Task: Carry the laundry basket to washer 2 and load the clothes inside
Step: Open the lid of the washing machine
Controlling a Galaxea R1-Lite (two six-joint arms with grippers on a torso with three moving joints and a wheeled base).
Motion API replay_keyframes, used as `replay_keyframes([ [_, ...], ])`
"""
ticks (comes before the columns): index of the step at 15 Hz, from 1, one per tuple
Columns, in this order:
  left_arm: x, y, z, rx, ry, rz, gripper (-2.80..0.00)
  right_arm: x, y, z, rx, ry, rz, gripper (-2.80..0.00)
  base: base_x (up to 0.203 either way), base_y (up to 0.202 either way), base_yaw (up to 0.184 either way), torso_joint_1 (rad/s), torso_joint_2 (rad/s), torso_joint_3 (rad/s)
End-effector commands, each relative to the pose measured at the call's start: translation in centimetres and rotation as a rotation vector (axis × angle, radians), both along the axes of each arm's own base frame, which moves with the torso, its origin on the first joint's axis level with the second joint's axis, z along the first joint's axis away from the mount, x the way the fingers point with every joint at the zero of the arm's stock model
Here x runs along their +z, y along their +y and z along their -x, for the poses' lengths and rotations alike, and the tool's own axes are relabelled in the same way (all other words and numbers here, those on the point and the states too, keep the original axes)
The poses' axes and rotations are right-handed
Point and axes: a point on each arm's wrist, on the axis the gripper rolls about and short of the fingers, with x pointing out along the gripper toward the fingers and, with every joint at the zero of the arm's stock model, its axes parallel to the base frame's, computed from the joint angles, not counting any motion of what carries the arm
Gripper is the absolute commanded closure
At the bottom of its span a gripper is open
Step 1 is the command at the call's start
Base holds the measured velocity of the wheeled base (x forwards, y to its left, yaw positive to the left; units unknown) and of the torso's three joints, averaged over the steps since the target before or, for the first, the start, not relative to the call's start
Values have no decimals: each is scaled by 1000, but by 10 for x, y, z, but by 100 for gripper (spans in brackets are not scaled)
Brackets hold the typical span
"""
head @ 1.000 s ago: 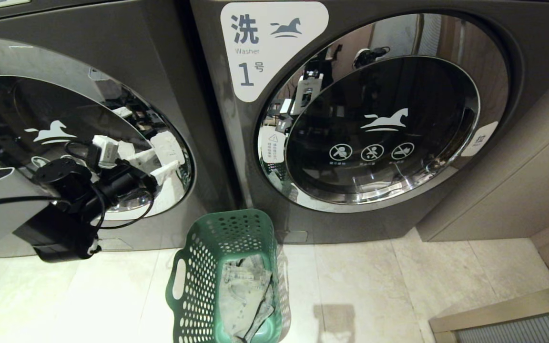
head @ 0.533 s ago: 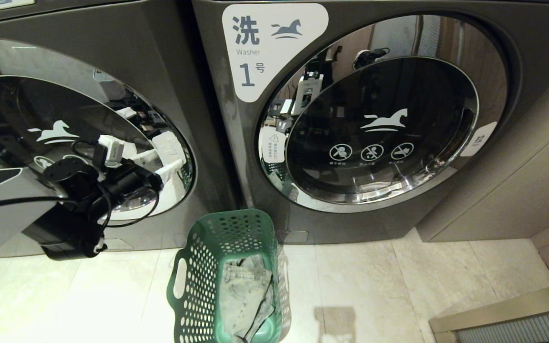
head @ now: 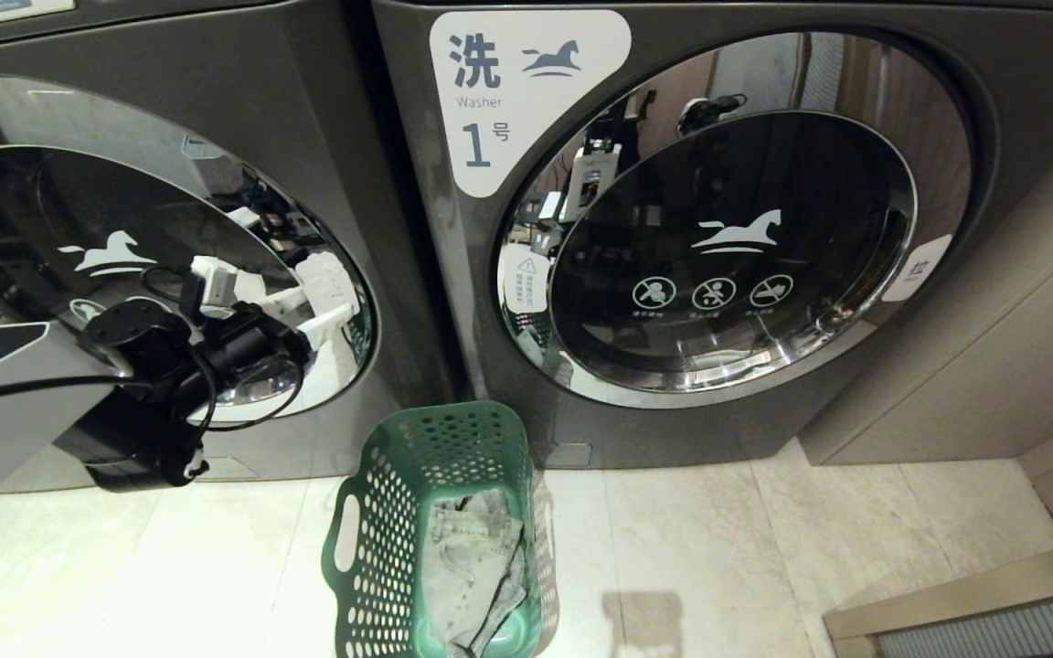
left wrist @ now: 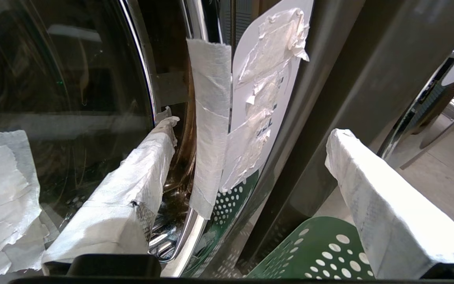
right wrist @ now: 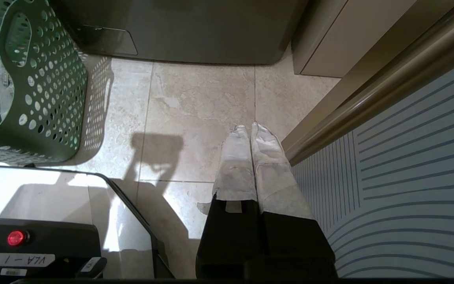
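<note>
Pale floor tiles [head: 718, 539] run under two grey washers. My left claw [left wrist: 246, 146] is spread wide at the taped door edge [left wrist: 209, 130] of the left washer [head: 243, 119]. I judge one finger [left wrist: 132, 189] could slip off the chrome rim (it looks smooth). The laundry basket [head: 389, 512], with the clothes [head: 472, 576] inside, stands on the floor between both machines. The right claw [right wrist: 250, 130] hangs pressed together.

White-shelled arm, black wrist, tape-wrapped fingers

At the head view's lower left, the left arm [head: 5, 402] has a white shell, a black wrist housing and looped black cables. The left gripper [left wrist: 250, 173] and right gripper [right wrist: 250, 134] have white-taped fingers on black bases. The base [right wrist: 34, 240] carries a red button and a label.
</note>
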Motion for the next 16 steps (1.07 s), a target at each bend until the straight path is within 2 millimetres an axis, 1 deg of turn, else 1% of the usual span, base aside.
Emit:
replay_keyframes([
  [1,1,2,1,-15,-11,-8,-280,0,0,0,2,3,1,0,0,0,0,0,0,0],
  [5,-5,9,6,-60,13,-31,-280,0,0,0,0,3,1,0,0,0,0,0,0,0],
  [8,-16,18,14,-28,45,-31,-280,0,0,0,1,3,1,0,0,0,0,0,0,0],
  [9,-19,25,17,-10,54,-34,-280,0,0,0,0,3,1,0,0,0,0,0,0,0],
  [11,-19,32,17,6,52,-34,-280,0,0,0,0,3,1,0,0,0,0,0,0,0],
  [14,-19,32,17,1,53,-32,-280,0,0,0,1,3,1,0,0,0,0,0,0,0],
  [16,-15,30,15,-7,41,-30,-280,0,0,0,0,3,1,0,0,0,0,0,0,0],
])
